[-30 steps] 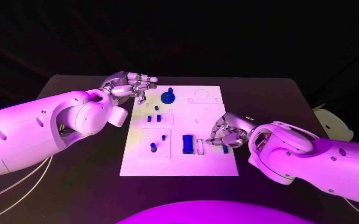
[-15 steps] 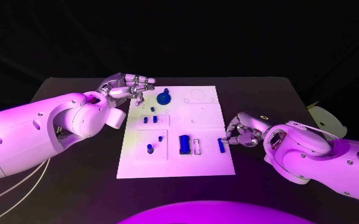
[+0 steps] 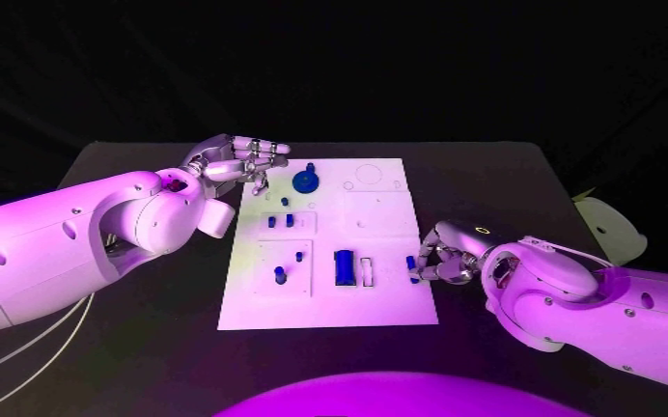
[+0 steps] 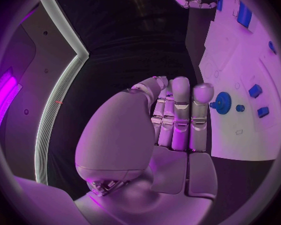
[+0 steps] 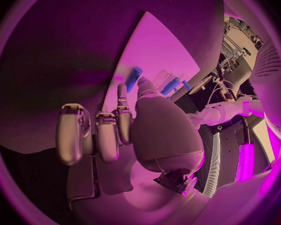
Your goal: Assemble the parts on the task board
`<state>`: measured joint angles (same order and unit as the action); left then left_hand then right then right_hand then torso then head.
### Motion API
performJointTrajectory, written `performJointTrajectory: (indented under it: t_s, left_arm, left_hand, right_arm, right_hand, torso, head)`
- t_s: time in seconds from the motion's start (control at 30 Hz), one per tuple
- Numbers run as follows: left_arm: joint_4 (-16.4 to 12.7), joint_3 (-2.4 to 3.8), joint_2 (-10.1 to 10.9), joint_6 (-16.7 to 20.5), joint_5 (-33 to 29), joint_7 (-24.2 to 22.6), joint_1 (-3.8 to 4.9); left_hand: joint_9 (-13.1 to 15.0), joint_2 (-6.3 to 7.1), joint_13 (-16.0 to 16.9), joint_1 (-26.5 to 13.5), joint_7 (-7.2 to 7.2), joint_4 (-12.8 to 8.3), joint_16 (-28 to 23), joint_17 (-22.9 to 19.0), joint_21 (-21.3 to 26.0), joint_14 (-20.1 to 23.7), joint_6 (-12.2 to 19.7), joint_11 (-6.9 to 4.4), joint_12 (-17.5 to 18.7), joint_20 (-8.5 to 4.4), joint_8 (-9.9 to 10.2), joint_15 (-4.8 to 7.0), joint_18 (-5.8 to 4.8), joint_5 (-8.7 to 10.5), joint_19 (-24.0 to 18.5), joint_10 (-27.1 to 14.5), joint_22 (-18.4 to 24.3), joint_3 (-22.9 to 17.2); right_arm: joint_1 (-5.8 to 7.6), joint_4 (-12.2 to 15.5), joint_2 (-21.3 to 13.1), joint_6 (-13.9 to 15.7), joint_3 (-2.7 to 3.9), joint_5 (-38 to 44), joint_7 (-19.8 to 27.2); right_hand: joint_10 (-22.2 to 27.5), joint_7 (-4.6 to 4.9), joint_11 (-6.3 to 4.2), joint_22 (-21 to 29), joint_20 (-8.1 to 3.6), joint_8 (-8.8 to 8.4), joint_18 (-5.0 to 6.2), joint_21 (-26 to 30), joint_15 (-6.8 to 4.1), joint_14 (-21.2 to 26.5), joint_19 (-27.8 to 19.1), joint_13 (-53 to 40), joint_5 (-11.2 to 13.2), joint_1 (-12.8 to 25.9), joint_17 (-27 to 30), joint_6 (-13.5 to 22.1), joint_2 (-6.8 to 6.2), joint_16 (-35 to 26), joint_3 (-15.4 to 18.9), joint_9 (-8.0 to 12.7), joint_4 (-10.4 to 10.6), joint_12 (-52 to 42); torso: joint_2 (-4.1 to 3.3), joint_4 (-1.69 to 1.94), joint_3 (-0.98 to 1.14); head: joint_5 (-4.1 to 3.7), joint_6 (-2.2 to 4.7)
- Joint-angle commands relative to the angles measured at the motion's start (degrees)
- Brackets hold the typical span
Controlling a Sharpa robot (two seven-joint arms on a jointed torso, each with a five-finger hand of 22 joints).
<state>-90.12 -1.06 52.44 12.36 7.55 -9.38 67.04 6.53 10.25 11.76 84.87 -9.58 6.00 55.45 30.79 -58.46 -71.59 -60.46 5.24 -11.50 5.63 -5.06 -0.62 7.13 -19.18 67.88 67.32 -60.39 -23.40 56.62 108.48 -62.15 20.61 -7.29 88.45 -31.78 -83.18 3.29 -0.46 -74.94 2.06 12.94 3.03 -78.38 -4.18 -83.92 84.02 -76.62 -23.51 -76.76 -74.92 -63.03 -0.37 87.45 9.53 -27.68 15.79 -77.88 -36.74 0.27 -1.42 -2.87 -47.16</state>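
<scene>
The white task board (image 3: pixel 383 234) lies in the middle of the black table. On it are a blue gear (image 3: pixel 306 181), five small blue pieces (image 3: pixel 284 222), a blue block (image 3: pixel 344 267) and a short blue peg (image 3: pixel 280 276). My right hand (image 3: pixel 446 261) sits at the board's right edge. Its thumb and a finger are around a small blue peg (image 3: pixel 413 267) (image 5: pixel 134 78) lying there. My left hand (image 3: pixel 236 160) hovers at the board's far left corner, fingers curled in and holding nothing. The left wrist view shows the gear (image 4: pixel 223 103) just beyond those fingers (image 4: pixel 180 116).
The board's near part (image 3: pixel 327 311) and far right part (image 3: pixel 378 200) are bare white. Black tabletop (image 3: pixel 501 185) lies on both sides of the board. A pale object (image 3: pixel 617 229) sits at the table's right edge.
My right hand shifted right from over the board to the blue peg at the board's edge. The left hand has stayed in place.
</scene>
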Motion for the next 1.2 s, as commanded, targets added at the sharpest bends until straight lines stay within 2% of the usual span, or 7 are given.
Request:
performJointTrajectory:
  t_s: [0.03, 0.43, 0.63, 0.8, 0.93, 1.03, 1.2]
  left_arm:
    - [-0.13, 0.03, -0.06, -1.0, -0.29, -0.33, 0.0]
    - [-0.15, 0.03, -0.04, -1.08, -0.29, -0.25, 0.0]
    - [-0.19, 0.03, 0.0, -1.13, -0.29, -0.18, 0.0]
    - [-0.27, 0.03, 0.06, -1.21, -0.29, -0.12, 0.0]
    - [-0.29, 0.03, 0.08, -1.25, -0.29, -0.1, 0.0]
    - [-0.3, 0.03, 0.11, -1.27, -0.29, -0.08, 0.0]
    - [-0.33, 0.03, 0.17, -1.28, -0.28, -0.05, 0.0]
  left_hand:
    - [-0.05, -0.42, 0.07, -0.04, -0.22, -0.15, -0.33, -0.07, 0.21, 0.37, 0.06, -0.05, -0.34, 0.16, -0.36, 0.05, 1.07, -0.06, -0.03, -0.23, 0.04, 0.1]
    - [-0.05, -0.42, 0.07, -0.04, -0.22, -0.15, -0.33, -0.07, 0.21, 0.37, 0.06, -0.05, -0.34, 0.16, -0.36, 0.05, 1.07, -0.06, -0.03, -0.23, 0.04, 0.1]
    - [-0.05, -0.42, 0.07, -0.04, -0.22, -0.15, -0.33, -0.07, 0.21, 0.37, 0.06, -0.05, -0.34, 0.16, -0.36, 0.05, 1.07, -0.06, -0.03, -0.23, 0.04, 0.1]
    - [-0.05, -0.42, 0.07, -0.04, -0.22, -0.15, -0.33, -0.07, 0.21, 0.37, 0.06, -0.05, -0.34, 0.16, -0.36, 0.05, 1.07, -0.06, -0.03, -0.23, 0.04, 0.1]
    - [-0.05, -0.42, 0.07, -0.04, -0.22, -0.15, -0.33, -0.07, 0.21, 0.37, 0.06, -0.05, -0.34, 0.16, -0.36, 0.05, 1.07, -0.06, -0.03, -0.23, 0.04, 0.1]
    - [-0.08, -0.45, 0.09, -0.12, -0.24, -0.14, -0.29, -0.08, 0.26, 0.37, 0.08, -0.03, -0.43, 0.17, -0.39, 0.03, 1.07, -0.05, -0.01, -0.29, 0.07, 0.14]
    - [-0.09, -0.46, 0.09, -0.09, -0.23, -0.16, -0.32, -0.13, 0.24, 0.39, 0.08, -0.04, -0.44, 0.17, -0.4, 0.03, 1.06, -0.05, 0.0, -0.3, 0.05, 0.13]
  right_arm:
    - [-0.27, -0.42, 0.62, -0.72, -0.02, 1.2, -1.38]
    - [-0.81, -2.23, 2.77, -0.8, -0.04, 1.32, -2.09]
    - [-0.88, -3.07, 3.69, -3.68, -0.05, 2.15, -2.43]
    - [-0.96, -3.54, 4.43, -6.7, -0.1, 3.08, -2.62]
    - [-1.04, -3.76, 4.97, -8.36, -0.15, 4.78, -2.97]
    - [-1.09, -3.77, 5.19, -8.99, -0.17, 6.36, -3.39]
    - [-1.13, -3.52, 5.28, -8.4, -0.18, 7.47, -3.9]
  right_hand:
    - [-0.59, 0.06, -0.39, -12.14, 0.08, -0.23, -0.8, 0.0, -0.13, -4.86, 2.18, -2.94, -0.39, 0.51, -9.19, -0.48, -0.09, 0.09, -0.12, 0.07, 0.32, 0.06]
    - [-0.64, -0.07, -0.48, -12.15, 0.04, -0.24, -0.81, -0.05, -0.19, -4.88, 2.2, -3.03, -0.8, 0.35, -9.32, -0.74, 0.3, 0.14, -0.19, 0.03, 0.49, -0.01]
    - [-0.64, -0.25, -0.66, -12.14, -0.07, -0.25, -0.8, -0.02, -0.33, -4.88, 2.19, -3.05, -0.63, -0.74, -9.3, -0.98, 0.38, 0.13, -0.35, -0.06, 0.14, 0.03]
    - [-0.5, -0.32, -0.75, -12.11, -0.21, -0.45, -0.78, 0.12, -0.46, -4.87, 2.13, -2.96, 2.09, -3.39, -9.31, -0.94, 0.42, 0.12, -0.89, -0.16, -0.98, 0.25]
    - [-0.43, -0.49, -0.91, -12.13, -0.36, -0.6, -0.8, 0.04, -0.61, -4.89, 2.14, -2.99, 7.76, -6.85, -9.42, -1.1, 0.92, 0.16, -2.86, -0.24, -2.47, 0.36]
    - [-0.35, -0.75, -1.14, -12.18, -0.56, -0.79, -0.83, -0.13, -0.81, -4.91, 2.19, -2.99, 9.13, -10.19, -9.54, -1.19, 1.42, 0.2, -5.55, -0.2, -4.05, 0.48]
    - [-0.27, -0.73, -1.18, -12.21, -0.65, -1.03, -0.87, -0.26, -0.83, -4.93, 2.23, -2.93, 5.69, -11.44, -9.65, -1.33, 0.36, 0.24, -9.15, -0.22, -4.5, 0.73]
  torso:
    - [-0.01, 0.03, 0.01]
    - [0.0, 0.01, 0.01]
    - [0.0, 0.03, 0.0]
    - [0.0, -0.02, -0.06]
    - [0.06, -0.06, -0.02]
    - [0.05, -0.05, -0.02]
    - [0.07, -0.11, -0.01]
  head:
    - [0.12, -0.07]
    - [0.29, -0.3]
    - [0.53, -0.39]
    - [0.57, -0.47]
    - [0.63, -0.51]
    - [0.61, -0.51]
    - [0.63, -0.41]
